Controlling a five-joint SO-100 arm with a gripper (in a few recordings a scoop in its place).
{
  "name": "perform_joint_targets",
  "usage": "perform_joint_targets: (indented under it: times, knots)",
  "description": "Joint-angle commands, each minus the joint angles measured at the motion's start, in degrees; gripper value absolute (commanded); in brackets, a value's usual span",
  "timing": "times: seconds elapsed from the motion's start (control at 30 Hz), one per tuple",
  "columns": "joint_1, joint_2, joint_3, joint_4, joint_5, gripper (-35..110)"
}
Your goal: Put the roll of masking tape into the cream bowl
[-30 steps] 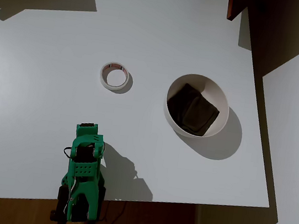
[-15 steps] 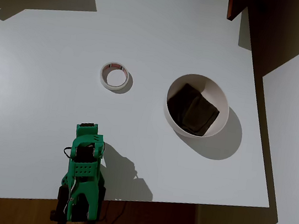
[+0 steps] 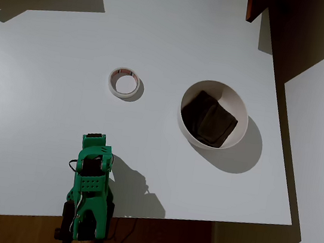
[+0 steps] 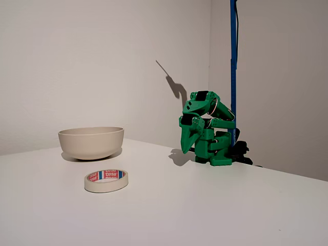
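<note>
The roll of masking tape (image 3: 124, 83) lies flat on the white table (image 3: 43, 111), well apart from the cream bowl (image 3: 236, 109) with its dark cloth (image 3: 209, 122). It looks light and stiff, so I'd pinch across one wall of the ring, one finger through the open centre. The green gripper (image 4: 187, 144) hangs folded near the arm's base, fingers seemingly together, holding nothing.
</note>
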Motion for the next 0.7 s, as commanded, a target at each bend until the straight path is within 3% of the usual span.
perform_joint_targets:
  times: [0.0, 0.47, 0.67]
  knots:
    - [-0.6, 0.4, -0.7, 0.7, -0.1, -8]
    - [3.1, 0.4, -1.2, -4.0, 4.1, -8]
    - [6.3, -7.1, -12.6, -5.7, 5.5, -8]
